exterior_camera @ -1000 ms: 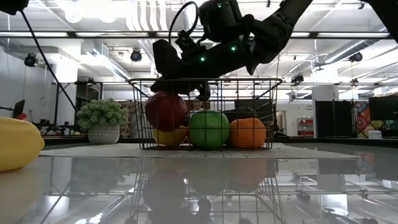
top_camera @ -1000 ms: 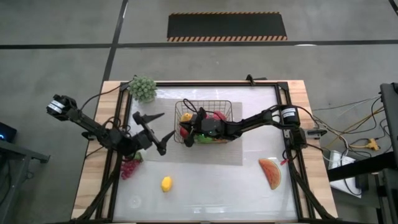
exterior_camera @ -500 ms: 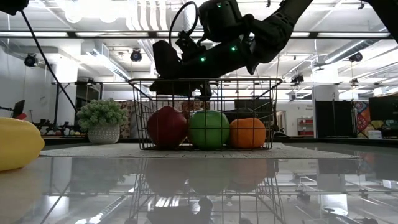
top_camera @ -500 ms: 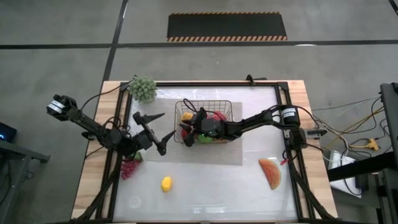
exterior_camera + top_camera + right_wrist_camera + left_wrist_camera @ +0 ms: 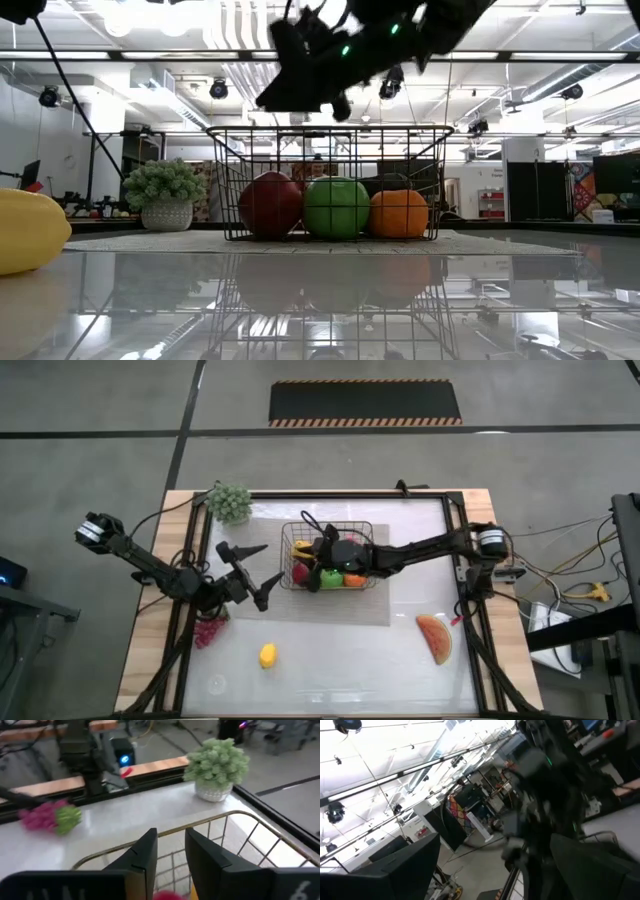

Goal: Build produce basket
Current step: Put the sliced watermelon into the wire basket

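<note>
The red toy apple (image 5: 268, 204) has been released by the right gripper (image 5: 170, 851) and is now seated on the floor of the rectangular dark wire-mesh basket (image 5: 290, 535), at the left end of a front row w/ the green round fruit (image 5: 336, 206) and the orange (image 5: 398, 213). A sec. earlier it was held raised inside the basket, above a yellow piece; no part of that piece is seen in the low view now.

The right gripper has been lifted clear of the basket rim and hangs above it. In the right wrist view its fingers (image 5: 142, 851) are seen slightly parted w/ nothing between them.

The left gripper (image 5: 255, 570) is parked high above the bench just left of the basket, fingers spread wide, empty; no change vs. the earlier pictures.

Task status, as a judgement: one more item is banked and the right arm is freed for the next pick. Outstanding produce on the white bench (image 5: 340, 660):
- yellow lemon (image 5: 267, 654), near front edge
- watermelon slice (image 5: 435, 637), front right
- dark-red grape bunch (image 5: 206, 628), front left, beside the left arm

The pale grey-green bunch in a white pot (image 5: 229, 502) at the far left corner is not part of the load.
</note>
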